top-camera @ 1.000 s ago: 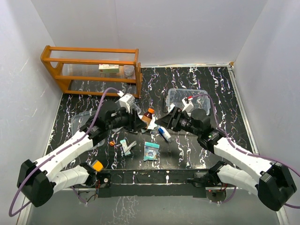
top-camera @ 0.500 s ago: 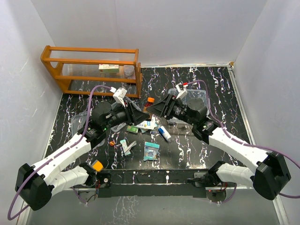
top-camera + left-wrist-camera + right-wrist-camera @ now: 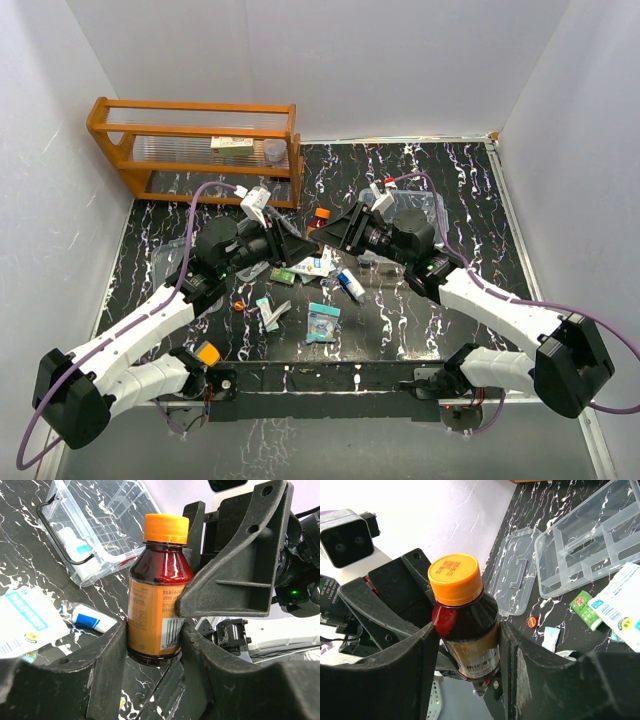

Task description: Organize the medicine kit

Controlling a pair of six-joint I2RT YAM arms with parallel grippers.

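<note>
**Bottle in mid-air, kit barely started**

Both arms meet over the middle of the table, and between them hangs the syrup bottle (image 3: 465, 630), upright, orange cap on top. The left gripper (image 3: 151, 627) has its jaws pressed on the lower body of the bottle. The right gripper (image 3: 466, 652) pinches the same bottle from the opposite side. It looks like a hand-over, with neither side letting go yet.

The kit is in three pieces. The clear box (image 3: 115, 510) sits on the far right of the table, open, with what looks like one small white bottle (image 3: 75, 542) inside. The divided tray insert (image 3: 590, 540) lies on the left, out of the box, and every compartment that shows is bare. The flat lid (image 3: 517, 575) lies just beside it, handle up.

On the table below the grippers, plenty waits:
- a blue-and-white packet (image 3: 315, 266)
- a green packet (image 3: 282, 275)
- a tube (image 3: 350, 285)
- a blister pack (image 3: 322, 323) nearer the arm bases

By my reading this is early going. At most one item is stowed and one is in the air. The loose items have yet to be packed, the tray is not seated and the lid is not on.
</note>
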